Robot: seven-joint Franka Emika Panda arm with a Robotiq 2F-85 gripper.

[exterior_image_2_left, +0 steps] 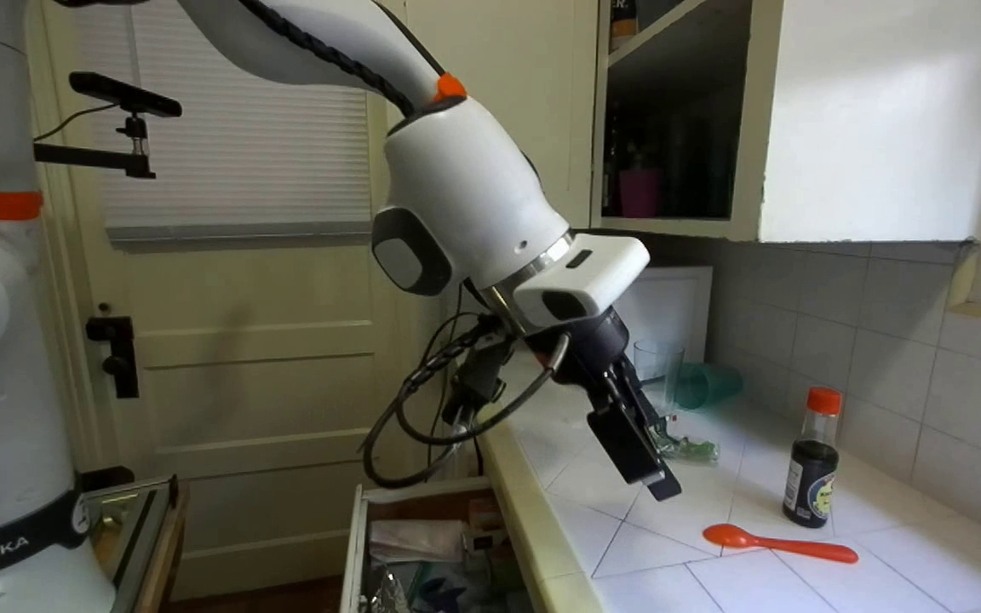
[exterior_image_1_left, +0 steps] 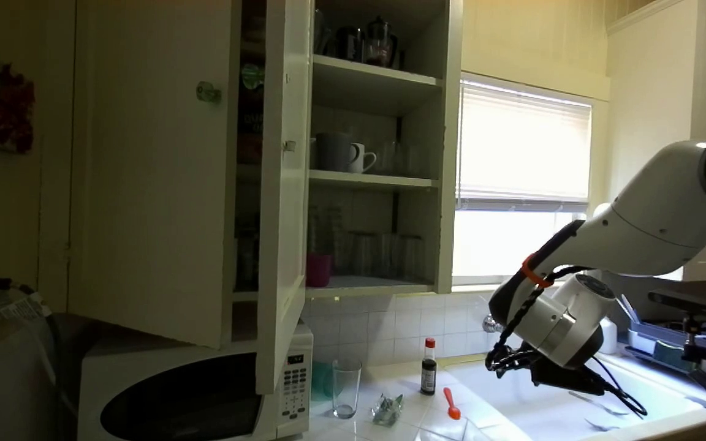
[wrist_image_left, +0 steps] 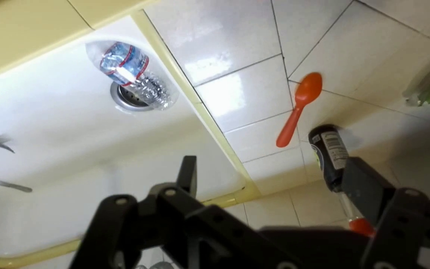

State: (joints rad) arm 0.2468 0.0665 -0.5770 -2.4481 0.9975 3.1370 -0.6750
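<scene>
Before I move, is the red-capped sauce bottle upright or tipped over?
Upright: in both exterior views, the red-capped sauce bottle stands on its base on the tiled counter, its cap uppermost.

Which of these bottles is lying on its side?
The clear, blue-labelled plastic bottle: in the wrist view it lies in the sink, partly over the drain. The dark, red-capped bottle stands upright on the counter.
</scene>
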